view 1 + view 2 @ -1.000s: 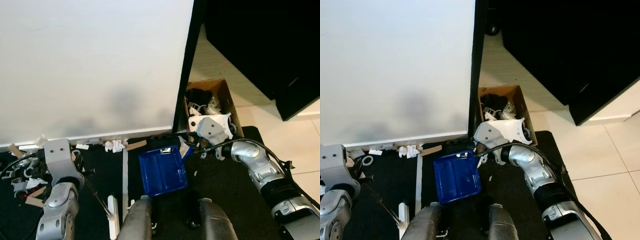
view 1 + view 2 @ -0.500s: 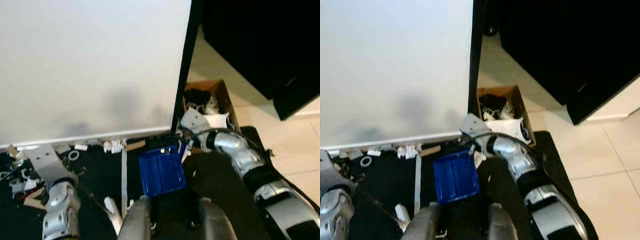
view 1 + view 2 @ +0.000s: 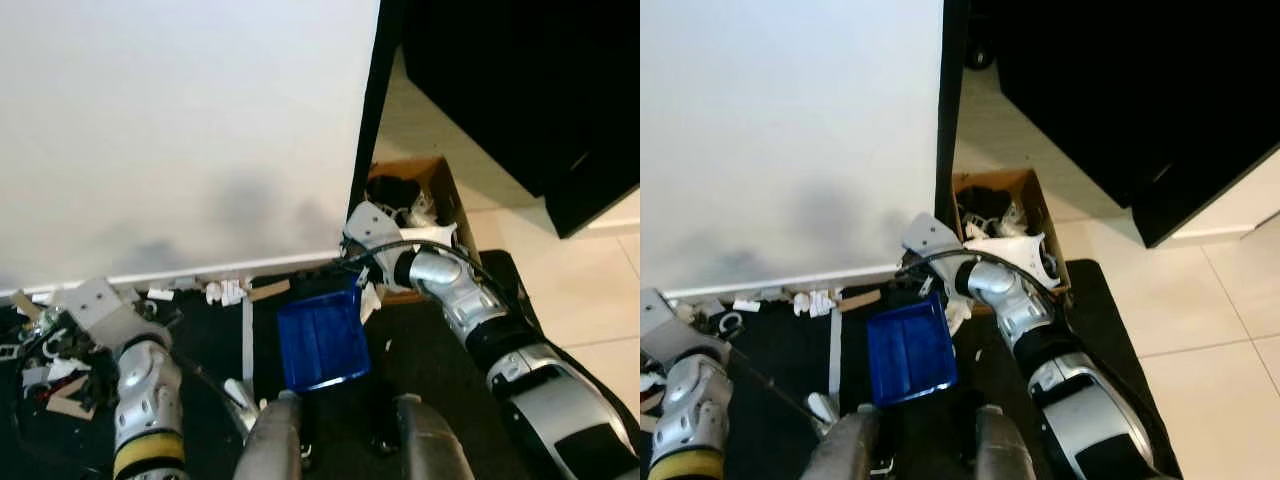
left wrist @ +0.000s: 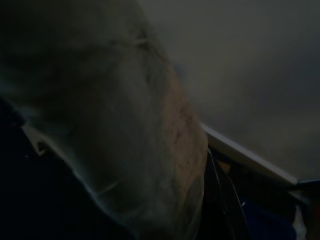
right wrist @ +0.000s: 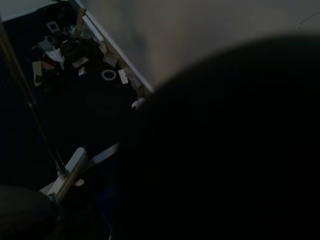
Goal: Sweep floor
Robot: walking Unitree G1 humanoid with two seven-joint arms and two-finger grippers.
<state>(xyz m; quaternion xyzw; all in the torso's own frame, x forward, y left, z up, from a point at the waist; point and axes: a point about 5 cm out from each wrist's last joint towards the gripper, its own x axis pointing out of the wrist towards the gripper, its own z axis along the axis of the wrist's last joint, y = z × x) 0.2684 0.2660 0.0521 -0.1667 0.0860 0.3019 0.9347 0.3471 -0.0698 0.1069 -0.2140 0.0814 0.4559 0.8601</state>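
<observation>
A blue dustpan (image 3: 322, 338) lies on the black mat (image 3: 430, 350) in front of my knees. My right arm's white wrist (image 3: 368, 228) hovers at the pan's far right corner, next to the wall's dark edge; the gripper itself is hidden under it. At the lower left my left arm's wrist (image 3: 97, 304) sits over the litter. A thin broom rod (image 3: 770, 385) runs from it down to a white broom head (image 3: 238, 396) left of the pan. Paper scraps and bits (image 3: 228, 291) lie along the white baseboard, with a thicker pile (image 3: 55, 355) at the far left.
A cardboard box (image 3: 435, 195) full of trash stands right of the dark wall edge. The white wall (image 3: 180, 130) closes off the far side. Pale tiles (image 3: 585, 300) lie right of the mat, under a black cabinet (image 3: 530, 80). A strip of pale tape (image 3: 247, 335) crosses the mat.
My right arm has swung left, bringing its wrist from the box to the dustpan's far corner. The left arm has turned, and the broom head has slid a little toward the pan.
</observation>
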